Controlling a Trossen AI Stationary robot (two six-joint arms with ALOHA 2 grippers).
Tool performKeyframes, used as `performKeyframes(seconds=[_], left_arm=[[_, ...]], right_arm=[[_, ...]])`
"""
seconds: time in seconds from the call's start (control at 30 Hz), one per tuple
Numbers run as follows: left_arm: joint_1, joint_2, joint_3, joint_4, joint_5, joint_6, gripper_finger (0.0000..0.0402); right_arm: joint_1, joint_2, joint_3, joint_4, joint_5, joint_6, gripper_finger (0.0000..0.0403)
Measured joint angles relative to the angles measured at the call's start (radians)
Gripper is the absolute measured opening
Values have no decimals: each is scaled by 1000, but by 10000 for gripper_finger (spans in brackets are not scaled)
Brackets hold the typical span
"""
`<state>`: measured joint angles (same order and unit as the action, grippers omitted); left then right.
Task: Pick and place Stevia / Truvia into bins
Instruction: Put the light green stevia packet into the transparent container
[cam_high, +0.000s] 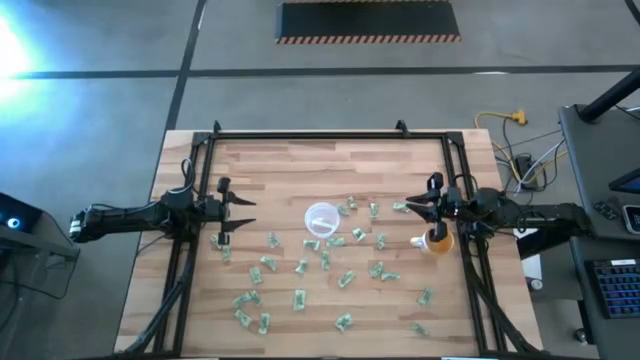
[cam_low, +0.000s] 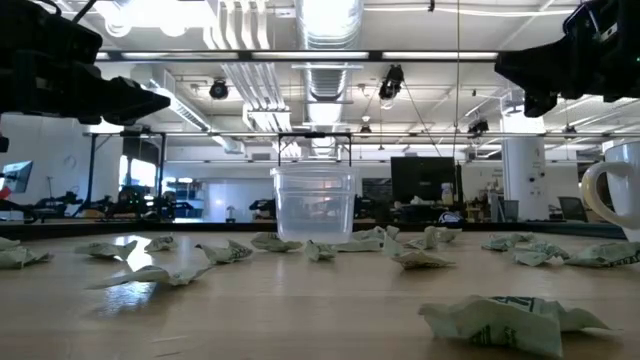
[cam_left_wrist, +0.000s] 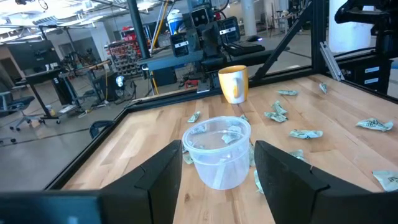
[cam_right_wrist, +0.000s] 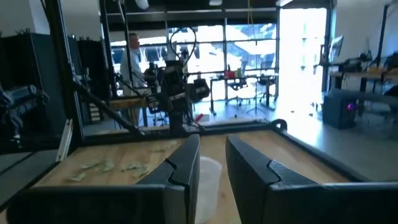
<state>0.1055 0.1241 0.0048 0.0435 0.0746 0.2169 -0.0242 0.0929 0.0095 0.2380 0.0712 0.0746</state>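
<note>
Many crumpled green-and-white packets (cam_high: 300, 298) lie scattered over the wooden table, mostly on its near half; they also show in the low view (cam_low: 500, 320). The translucent white cup (cam_high: 321, 220) stands upright at the table's middle, with no packets inside it. My left gripper (cam_high: 243, 214) hovers above the table left of the cup, about half open, and the cup shows between its fingers in the left wrist view (cam_left_wrist: 219, 146). My right gripper (cam_high: 408, 207) hovers right of the cup, open by a narrow gap (cam_right_wrist: 212, 140), pointing toward it.
An orange mug (cam_high: 438, 240) stands just near-side of my right gripper (cam_left_wrist: 234, 84). A black frame (cam_high: 330, 134) runs along the table's far edge and both sides. Bare wood lies along the far half of the table. A person stands in the room beyond (cam_right_wrist: 132, 59).
</note>
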Motion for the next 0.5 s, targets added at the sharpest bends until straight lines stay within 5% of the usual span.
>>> performKeyframes(seconds=[0.5], left_arm=[[0, -1, 0, 16, -50, 17, 185]], right_arm=[[0, 0, 0, 309, 10, -266, 68]])
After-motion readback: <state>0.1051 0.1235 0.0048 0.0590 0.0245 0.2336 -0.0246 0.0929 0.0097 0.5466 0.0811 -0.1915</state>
